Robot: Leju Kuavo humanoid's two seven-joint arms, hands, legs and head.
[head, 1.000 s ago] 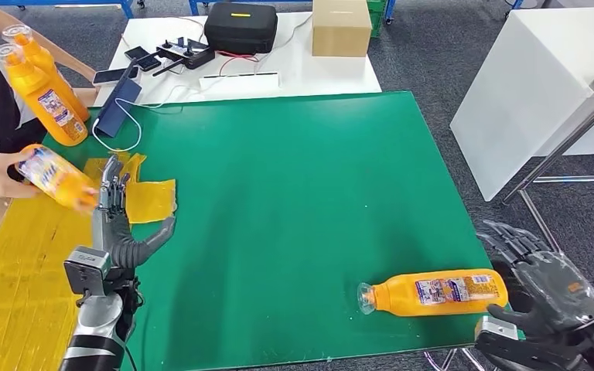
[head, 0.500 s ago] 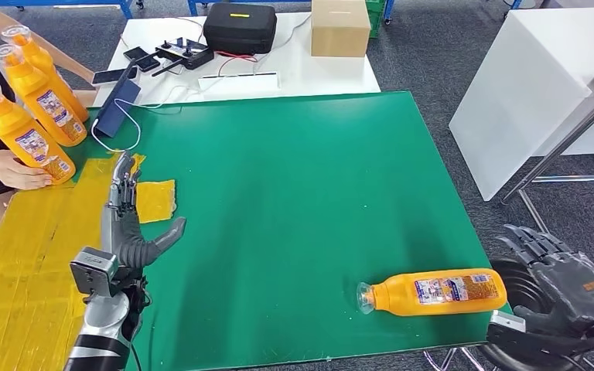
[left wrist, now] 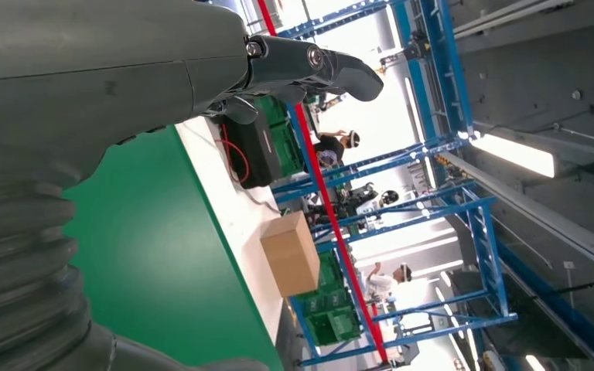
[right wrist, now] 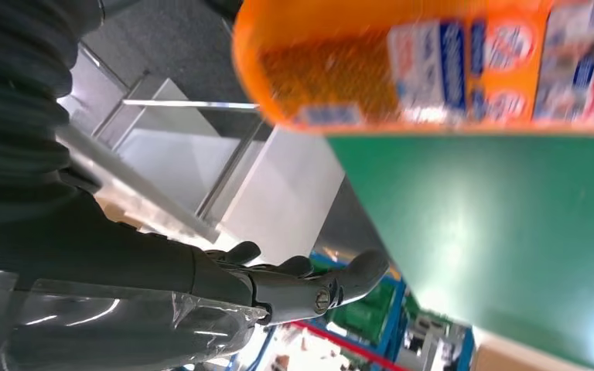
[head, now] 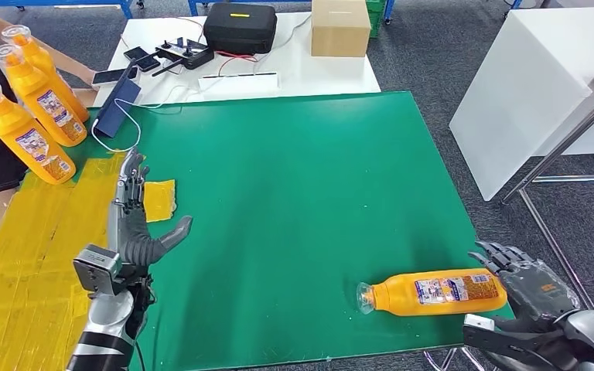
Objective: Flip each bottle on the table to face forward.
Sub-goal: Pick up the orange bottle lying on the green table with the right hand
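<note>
An orange bottle [head: 431, 292] lies on its side near the front right edge of the green table [head: 294, 178], its clear cap pointing left. The right wrist view shows its labelled body [right wrist: 433, 62] close up. My right hand [head: 530, 290] hovers just off the table's right edge beside the bottle's base, fingers spread, holding nothing. My left hand [head: 133, 220] stands upright over the table's left side, fingers straight up and apart, thumb out, empty. Three orange bottles [head: 27, 131] stand upright at the far left at and beyond the yellow sheet's back edge.
A person sits at the far left behind the standing bottles. A loose yellow patch [head: 158, 199] lies beside my left hand. Behind the green table a white table holds a black case [head: 240, 27], a cardboard box [head: 341, 27] and cables. A white bench [head: 526, 85] stands at right.
The person stood the third bottle upright on the yellow sheet and withdrew the hand. My right hand came down toward the lying bottle's base. My left hand shifted slightly right.
</note>
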